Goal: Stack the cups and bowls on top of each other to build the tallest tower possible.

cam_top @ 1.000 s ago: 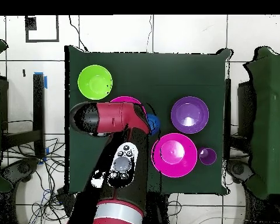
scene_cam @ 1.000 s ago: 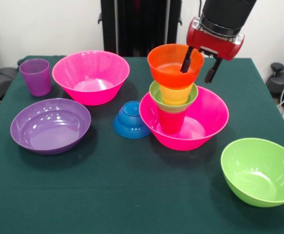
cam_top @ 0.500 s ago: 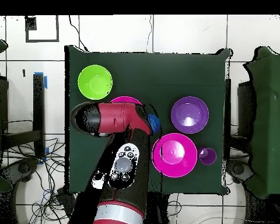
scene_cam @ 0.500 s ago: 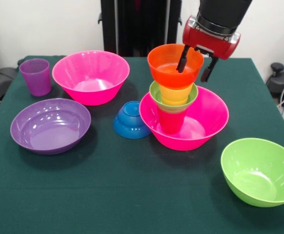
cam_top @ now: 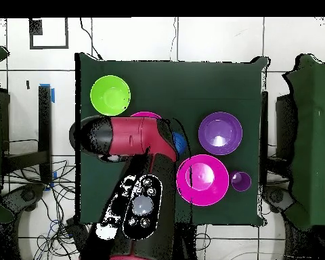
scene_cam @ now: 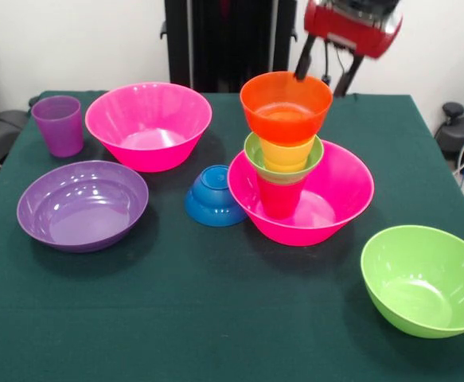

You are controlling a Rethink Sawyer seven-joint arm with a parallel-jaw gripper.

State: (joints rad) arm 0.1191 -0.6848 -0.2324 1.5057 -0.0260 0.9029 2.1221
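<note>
A tower stands right of centre in the front view: a large hot pink bowl [scene_cam: 339,203] holds a red cup [scene_cam: 279,199], then a small green bowl [scene_cam: 255,155], a yellow-orange cup [scene_cam: 287,153] and an orange bowl [scene_cam: 286,107] on top. My gripper [scene_cam: 325,70] hangs open and empty just above and behind the orange bowl's far right rim, touching nothing. The small blue bowl [scene_cam: 214,195] lies upside down by the pink bowl's left side. In the overhead view my arm [cam_top: 131,139] hides the tower; only a pink rim [cam_top: 146,114] and a bit of the blue bowl [cam_top: 179,142] show.
A second pink bowl [scene_cam: 148,125] [cam_top: 202,179] and the purple cup [scene_cam: 58,125] [cam_top: 241,181] stand at the far left. The wide purple bowl [scene_cam: 82,204] [cam_top: 220,133] sits front left, the lime green bowl [scene_cam: 423,278] [cam_top: 110,94] front right.
My gripper has risen from around the orange bowl's rim and now hangs clear above it. The orange bowl stays on the tower.
</note>
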